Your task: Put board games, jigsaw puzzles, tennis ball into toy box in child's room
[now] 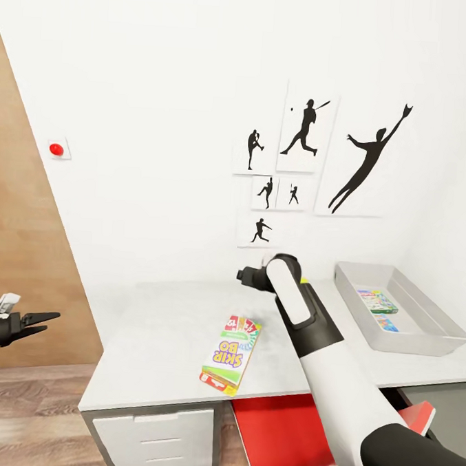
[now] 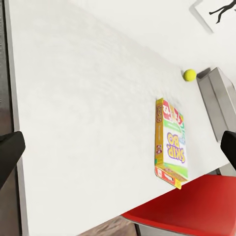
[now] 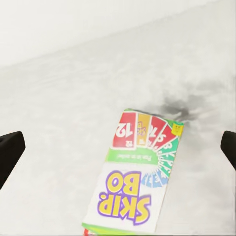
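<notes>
Both tools spread, holding nothing: right tool (image 1: 247,275) above desk (image 1: 158,325) w/ Skip-Bo board game (image 1: 230,353); left tool (image 1: 45,321) off desk's left.

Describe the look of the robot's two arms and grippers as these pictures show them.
The right arm is glossy white with rounded shells, black at the joints and at the sleeve nearest the camera. Its wrist end is black. The left gripper is black with two thin pointed fingers and a small white block behind it. In the wrist views the fingertips are plain black.
</notes>
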Robot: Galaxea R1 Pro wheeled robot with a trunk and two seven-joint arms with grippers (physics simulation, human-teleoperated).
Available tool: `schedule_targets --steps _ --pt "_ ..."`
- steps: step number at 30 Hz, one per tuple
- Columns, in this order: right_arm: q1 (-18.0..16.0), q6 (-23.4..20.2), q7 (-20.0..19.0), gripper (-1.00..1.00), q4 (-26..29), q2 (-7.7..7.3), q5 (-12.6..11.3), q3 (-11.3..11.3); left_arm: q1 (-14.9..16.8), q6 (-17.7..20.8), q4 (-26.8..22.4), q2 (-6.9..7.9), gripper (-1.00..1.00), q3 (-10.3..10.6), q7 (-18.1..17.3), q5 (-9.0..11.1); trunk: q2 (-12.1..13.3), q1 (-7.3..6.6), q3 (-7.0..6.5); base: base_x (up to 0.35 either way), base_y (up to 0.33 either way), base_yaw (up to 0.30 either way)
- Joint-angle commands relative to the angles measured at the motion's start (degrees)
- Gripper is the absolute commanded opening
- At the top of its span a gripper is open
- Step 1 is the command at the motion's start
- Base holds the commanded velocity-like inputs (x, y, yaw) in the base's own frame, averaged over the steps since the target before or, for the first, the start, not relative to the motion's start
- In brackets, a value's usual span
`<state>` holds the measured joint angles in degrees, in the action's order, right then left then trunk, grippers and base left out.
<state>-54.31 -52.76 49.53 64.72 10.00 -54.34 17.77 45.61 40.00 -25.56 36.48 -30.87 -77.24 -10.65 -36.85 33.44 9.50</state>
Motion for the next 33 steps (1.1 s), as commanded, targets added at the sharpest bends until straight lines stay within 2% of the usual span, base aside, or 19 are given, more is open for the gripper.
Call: schedule_targets --steps 1,7,23,28,33 --pt "-0.1 -0.1 0.7 1.0 -0.4 0.0 -0.7 -0.3 0.1 0.6 0.0 -0.03 1.0 -0.4 -0.4 -0.6 -0.1 0.02 0.1 0.0 0.0 0.0" --pt "0.0 0.1 1.1 1.0 -3.8 0.0 -1.3 -2.2 0.1 0.6 0.0 -0.01 1.0 -0.4 -0.5 -0.6 -0.1 0.02 0.1 0.0 0.131 0.0" --pt "0.0 0.6 1.7 1.0 -5.9 0.0 -1.2 -2.6 0.1 0.5 0.0 0.0 1.0 -0.4 -0.4 -0.6 -0.1 0.02 0.1 0.0 0.274 0.0" --pt "0.0 0.5 2.6 1.0 -8.1 0.0 -1.1 -4.3 0.1 0.5 0.0 0.0 1.0 -0.4 -0.4 -0.6 -0.1 0.02 0.1 0.0 0.157 0.0" --pt "0.0 0.5 7.2 1.0 -10.3 0.0 -1.0 -7.2 0.1 0.5 0.0 0.0 1.0 -0.4 -0.4 -0.6 -0.1 0.02 0.1 0.0 0.032 0.0"
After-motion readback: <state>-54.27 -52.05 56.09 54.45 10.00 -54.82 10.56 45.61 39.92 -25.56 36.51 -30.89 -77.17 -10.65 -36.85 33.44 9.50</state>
